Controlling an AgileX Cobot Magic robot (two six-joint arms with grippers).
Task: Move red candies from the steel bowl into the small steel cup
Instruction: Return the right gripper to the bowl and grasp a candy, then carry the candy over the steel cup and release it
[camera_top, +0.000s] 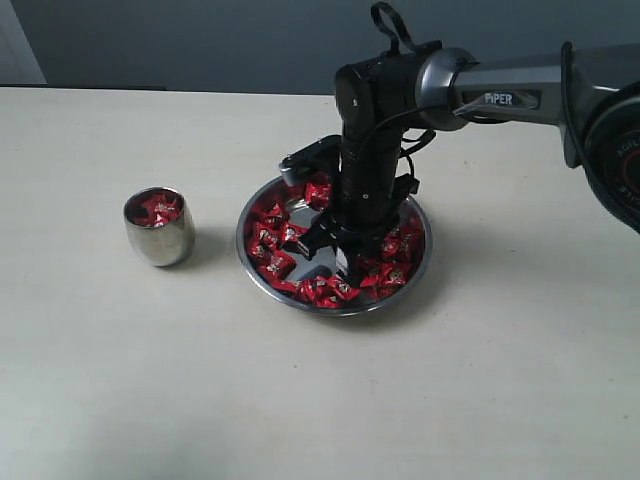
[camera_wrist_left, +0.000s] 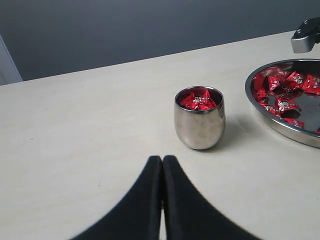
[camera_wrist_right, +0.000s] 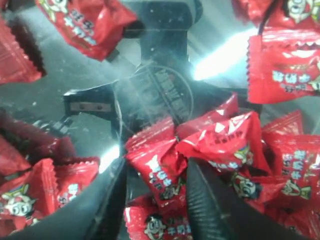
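Observation:
The steel bowl (camera_top: 330, 312) sits at mid-table with many red candies (camera_top: 270, 240) ringing its bare centre. My right gripper (camera_top: 325, 250) points straight down into it. In the right wrist view its jaws (camera_wrist_right: 156, 167) stand open on either side of one red candy (camera_wrist_right: 162, 187), with a gap on one side. Left of the bowl stands the small steel cup (camera_top: 160, 238), upright, with a few red candies (camera_wrist_left: 198, 100) inside. My left gripper (camera_wrist_left: 162, 159) is shut and empty, well above the table a short way from the cup (camera_wrist_left: 199, 122); it is out of the exterior view.
The right arm (camera_top: 500, 98) reaches in from the right edge above the bowl's far side. A grey part of it (camera_wrist_left: 305, 37) shows over the bowl's rim (camera_wrist_left: 280, 127) in the left wrist view. Bare tabletop (camera_top: 300, 400) surrounds cup and bowl.

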